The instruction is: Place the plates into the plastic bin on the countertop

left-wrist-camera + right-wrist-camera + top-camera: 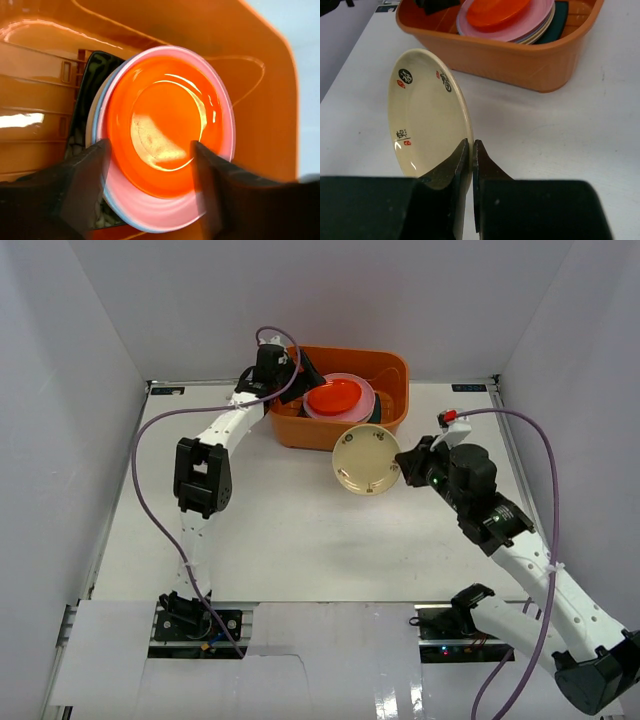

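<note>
Right pincer (pixel 471 146) pinches the small round beige patterned plate (pixel 427 112) by its rim, with the deep orange plastic bin (pixel 520 62) just ahead. Left pincer (pixel 150 155) hangs spread over it. Best to lift the plate over the wall, then lay it flat.

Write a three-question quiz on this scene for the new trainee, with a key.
1. Multiple choice: which colour of plate lies topmost in the orange bin? A pink; B orange-red; C dark teal.
2. True or false: the right gripper pinches the beige patterned plate by its rim, outside the bin.
3. Fill in: the left gripper hovers over the plates in the bin with its jaws ____.

Key
1. B, the orange-red plate.
2. True.
3. Open.
</note>
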Robot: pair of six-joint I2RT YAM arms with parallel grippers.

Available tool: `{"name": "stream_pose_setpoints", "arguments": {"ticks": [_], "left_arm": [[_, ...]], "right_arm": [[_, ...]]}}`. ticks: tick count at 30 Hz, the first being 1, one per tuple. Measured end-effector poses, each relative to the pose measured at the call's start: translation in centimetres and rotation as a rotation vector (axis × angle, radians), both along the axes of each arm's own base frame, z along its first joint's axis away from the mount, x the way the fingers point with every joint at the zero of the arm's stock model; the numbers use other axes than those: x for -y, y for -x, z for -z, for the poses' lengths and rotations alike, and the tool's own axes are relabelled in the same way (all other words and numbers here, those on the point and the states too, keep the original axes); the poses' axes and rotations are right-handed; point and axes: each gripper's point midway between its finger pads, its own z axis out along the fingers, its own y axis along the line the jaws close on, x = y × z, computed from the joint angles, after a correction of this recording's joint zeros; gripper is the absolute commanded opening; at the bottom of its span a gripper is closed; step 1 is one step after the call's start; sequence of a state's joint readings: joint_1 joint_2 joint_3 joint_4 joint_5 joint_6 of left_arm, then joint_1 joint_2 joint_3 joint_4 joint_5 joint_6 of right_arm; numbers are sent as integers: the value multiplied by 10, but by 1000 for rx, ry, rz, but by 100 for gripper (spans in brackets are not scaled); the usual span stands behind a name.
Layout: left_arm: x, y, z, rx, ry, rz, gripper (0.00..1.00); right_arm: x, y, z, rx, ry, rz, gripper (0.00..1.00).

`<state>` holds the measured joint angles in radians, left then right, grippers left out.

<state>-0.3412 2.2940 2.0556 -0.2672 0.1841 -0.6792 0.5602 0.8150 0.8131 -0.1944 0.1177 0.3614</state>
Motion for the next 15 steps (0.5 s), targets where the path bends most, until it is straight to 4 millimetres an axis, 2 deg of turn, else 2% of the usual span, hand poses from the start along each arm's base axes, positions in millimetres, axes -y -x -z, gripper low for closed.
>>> {"name": "stream_pose_setpoints", "arguments": {"ticks": [1,3,5,6,9,12,15], "left_arm": [[0,0,-1,-3,-1,4,98],[1,-3,-16,17,12,10,98],[3,-8,-46,75,33,19,98],[4,-10,-69,121,46,25,98],[-1,-4,-125,229,61,32,98],[-21,26,-180,327,43,17,98],[-50,82,-224,416,20,-17,98]], "right_arm": [[2,-4,-4,5,5,16,8],[4,-24,-19,11,9,64,8],[3,-49,-28,10,9,97,8],[1,-66,-32,12,5,112,8],[0,-109,-25,-1,3,162,8],[-2,-150,-10,-36,3,200,8],[-9,-190,6,-57,-14,224,8]]}}
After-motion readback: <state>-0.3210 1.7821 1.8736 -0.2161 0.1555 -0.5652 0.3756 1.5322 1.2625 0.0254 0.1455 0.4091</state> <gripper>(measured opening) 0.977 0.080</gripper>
